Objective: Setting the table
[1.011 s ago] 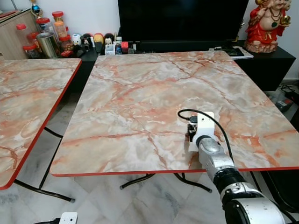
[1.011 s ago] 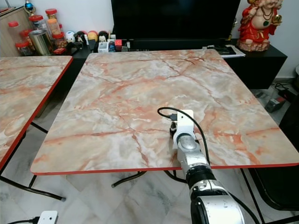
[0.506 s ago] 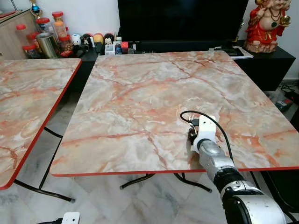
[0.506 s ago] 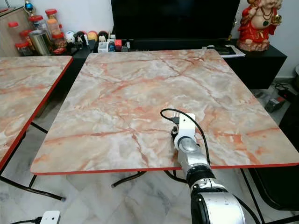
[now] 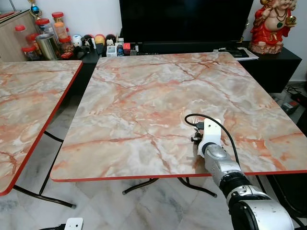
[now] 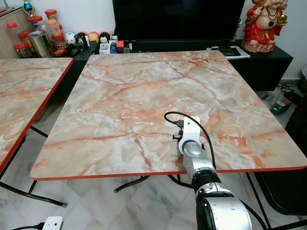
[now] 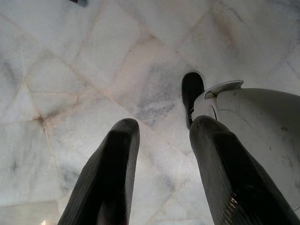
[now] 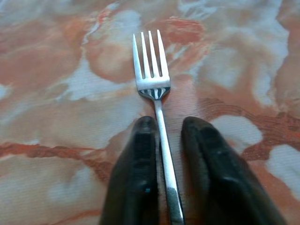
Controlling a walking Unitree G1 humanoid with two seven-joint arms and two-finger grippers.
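My right hand [image 8: 161, 187] straddles the fork [image 8: 154, 89] handle on the table [image 5: 144, 96], tines toward twelve o'clock; opening unevenly could skew it.

Right hand [image 8: 161, 140] low, fingers nearly together — left hand [image 7: 161, 140] hangs, fingers parted.

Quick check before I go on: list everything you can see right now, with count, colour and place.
fork: one, silver, on the near right part of the marble table, handle between the right gripper's fingers.
marble table: one, pink-orange, red edge, centre.
second table: one, same marble, left.
television: one, black, behind the table.
jars: several, red lids, far left.
statue: one, red and gold, far right.
right gripper: black, partly open around the fork.
left gripper: black, open, above the floor.
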